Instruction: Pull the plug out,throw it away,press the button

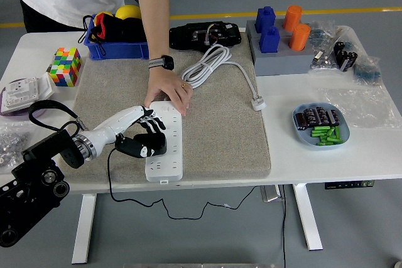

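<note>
The robot's left hand (139,135) reaches in from the lower left over the grey mat (213,136), its fingers curled around the black plug (151,143), thumb below and the other fingers above it. The plug sits on the left side of the white power strip (165,142), which lies lengthwise on the mat; whether it is still seated in the socket cannot be told. A thin black cord (125,199) hangs from the plug over the table's near edge. A person's hand (166,91), with a watch on the wrist, presses down on the far end of the strip. The strip's white cable (210,67) lies coiled further back on the mat, its plug end (258,102) near the mat's right edge.
</note>
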Robot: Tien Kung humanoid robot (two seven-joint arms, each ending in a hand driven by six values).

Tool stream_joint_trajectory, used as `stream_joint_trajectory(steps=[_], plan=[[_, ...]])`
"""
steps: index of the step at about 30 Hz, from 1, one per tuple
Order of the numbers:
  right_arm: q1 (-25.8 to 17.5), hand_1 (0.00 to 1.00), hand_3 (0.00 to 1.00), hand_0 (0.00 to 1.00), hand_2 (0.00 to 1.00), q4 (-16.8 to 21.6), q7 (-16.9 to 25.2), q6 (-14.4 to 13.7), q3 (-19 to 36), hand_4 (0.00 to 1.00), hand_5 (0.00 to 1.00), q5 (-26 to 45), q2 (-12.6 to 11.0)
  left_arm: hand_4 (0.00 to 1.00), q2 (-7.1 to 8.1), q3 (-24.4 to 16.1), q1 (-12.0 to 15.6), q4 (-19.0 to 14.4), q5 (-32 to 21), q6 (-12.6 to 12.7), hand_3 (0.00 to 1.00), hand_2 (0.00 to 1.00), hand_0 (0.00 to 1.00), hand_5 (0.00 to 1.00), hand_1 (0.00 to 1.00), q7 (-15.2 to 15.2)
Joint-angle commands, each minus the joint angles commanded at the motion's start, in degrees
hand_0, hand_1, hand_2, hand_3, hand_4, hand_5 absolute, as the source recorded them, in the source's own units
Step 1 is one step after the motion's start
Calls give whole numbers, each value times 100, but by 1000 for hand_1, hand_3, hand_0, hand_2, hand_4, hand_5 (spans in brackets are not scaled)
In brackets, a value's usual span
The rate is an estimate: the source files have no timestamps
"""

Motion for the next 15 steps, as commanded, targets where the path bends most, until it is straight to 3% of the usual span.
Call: stream_joint_trajectory(steps=[5,15], plan=[[-3,692,641,805,677,1,1,0,-24,750,630,7,-10,764,-5,4,16,18,-78,36,544,420,524,2,449,-59],[-24,692,641,805,678,-1,0,0,-8,751,631,-6,4,746,112,-328,14,-377,-189,23,546,415,505,2,434,-76]])
